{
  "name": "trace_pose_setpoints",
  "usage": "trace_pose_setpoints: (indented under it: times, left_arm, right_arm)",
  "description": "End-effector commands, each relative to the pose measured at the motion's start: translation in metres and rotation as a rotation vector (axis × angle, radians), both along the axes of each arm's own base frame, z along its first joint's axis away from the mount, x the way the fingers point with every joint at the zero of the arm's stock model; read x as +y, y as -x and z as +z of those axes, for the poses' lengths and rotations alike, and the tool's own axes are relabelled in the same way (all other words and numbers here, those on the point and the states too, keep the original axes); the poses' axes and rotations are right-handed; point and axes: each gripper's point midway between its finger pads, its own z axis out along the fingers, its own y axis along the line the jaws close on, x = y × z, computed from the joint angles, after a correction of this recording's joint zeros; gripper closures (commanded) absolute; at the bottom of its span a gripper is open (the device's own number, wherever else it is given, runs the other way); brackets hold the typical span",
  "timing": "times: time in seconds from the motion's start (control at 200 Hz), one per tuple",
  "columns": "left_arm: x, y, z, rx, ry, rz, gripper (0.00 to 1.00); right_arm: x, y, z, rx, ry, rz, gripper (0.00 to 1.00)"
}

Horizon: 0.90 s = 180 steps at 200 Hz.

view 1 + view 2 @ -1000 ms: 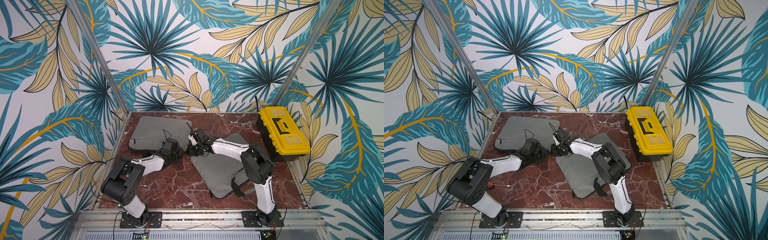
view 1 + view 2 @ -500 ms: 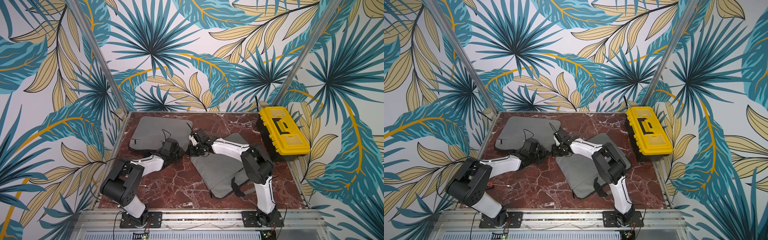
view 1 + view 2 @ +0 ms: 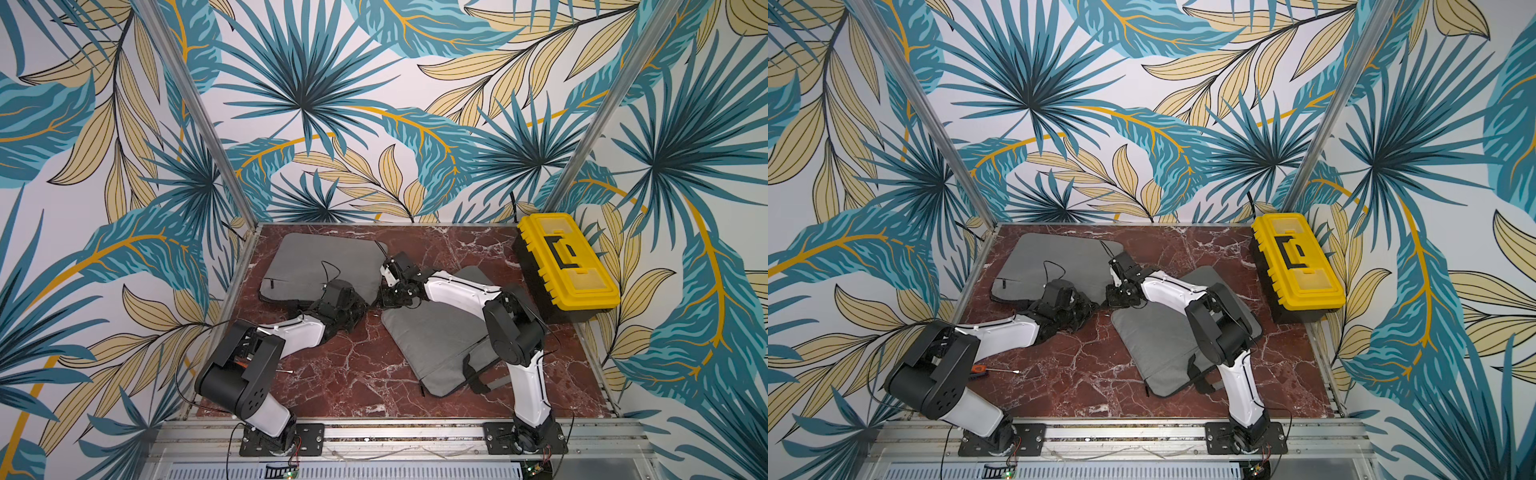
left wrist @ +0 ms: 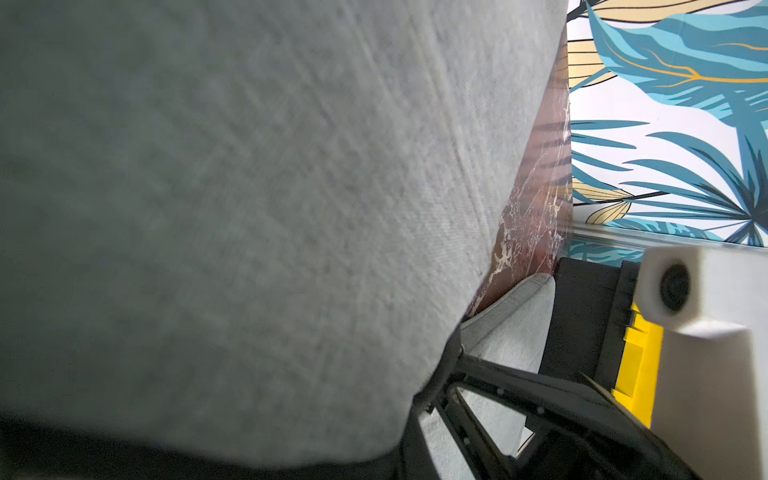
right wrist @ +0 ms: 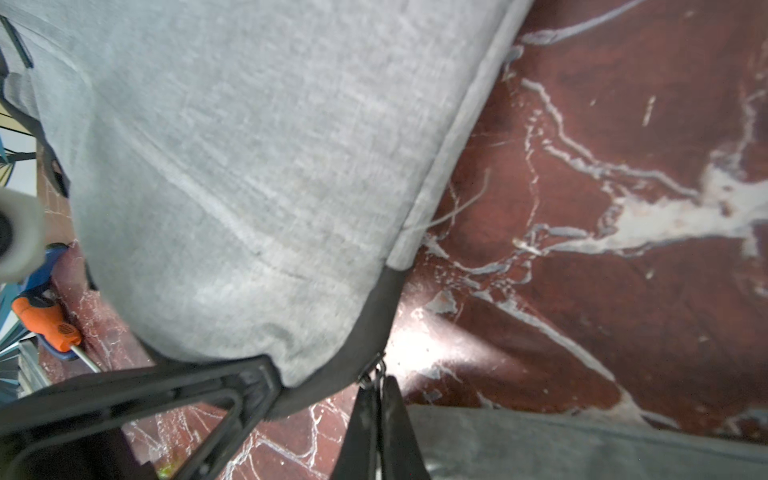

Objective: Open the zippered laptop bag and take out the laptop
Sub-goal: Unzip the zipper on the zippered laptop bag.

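2 gray bags lay on the red marble worktop (image 3: 345, 374), with an orange screwdriver (image 3: 980, 369) nearest, by the left arm's base. Beyond the other gray bag (image 3: 432, 345), the left end effector (image 5: 266, 374) was closed on the near corner of the laptop bag (image 3: 316, 262), at the far left. The right end effector (image 5: 376, 382) pinched its zipper pull (image 5: 374, 371), fully closed. A yellow toolbox (image 3: 569, 266) stood far right.
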Motion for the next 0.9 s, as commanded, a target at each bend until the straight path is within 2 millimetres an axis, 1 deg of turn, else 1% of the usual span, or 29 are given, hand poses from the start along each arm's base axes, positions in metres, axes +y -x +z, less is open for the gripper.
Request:
trace_pose_setpoints:
  times: [0.0,0.165,0.386,0.461,0.576,0.631,0.696,0.826,0.856,0.896]
  left_arm:
    - [0.018,0.014,-0.013,0.038,-0.057,0.013,1.0]
    - [0.016,0.016,-0.015,0.042,-0.055,-0.004,1.0]
    - [0.012,0.022,-0.018,0.056,-0.046,-0.039,1.0]
    - [0.013,0.025,-0.022,0.066,-0.048,-0.042,1.0]
    - [0.013,0.029,-0.026,0.08,-0.048,-0.049,1.0]
    - [0.011,0.029,-0.028,0.085,-0.045,-0.059,1.0]
    - [0.007,0.029,-0.03,0.09,-0.043,-0.075,1.0]
    - [0.003,0.027,-0.033,0.101,-0.04,-0.088,1.0]
    - [0.002,0.027,-0.033,0.1,-0.041,-0.09,0.97]
    - [0.003,0.026,-0.032,0.097,-0.043,-0.086,0.92]
  right_arm:
    - [-0.047,-0.031,-0.013,-0.032,0.135,-0.117,1.0]
    - [-0.056,-0.042,-0.014,-0.043,0.155,-0.138,1.0]
    - [-0.076,-0.056,-0.017,-0.058,0.201,-0.178,1.0]
    - [-0.079,-0.058,-0.016,-0.068,0.21,-0.178,1.0]
    - [-0.089,-0.06,-0.016,-0.079,0.253,-0.197,1.0]
    - [-0.091,-0.06,-0.016,-0.078,0.259,-0.202,1.0]
    - [-0.089,-0.059,-0.016,-0.071,0.245,-0.196,1.0]
    - [-0.079,-0.05,-0.015,-0.05,0.183,-0.164,1.0]
    - [-0.077,-0.047,-0.015,-0.049,0.17,-0.159,0.96]
    - [-0.075,-0.044,-0.014,-0.049,0.152,-0.153,0.92]
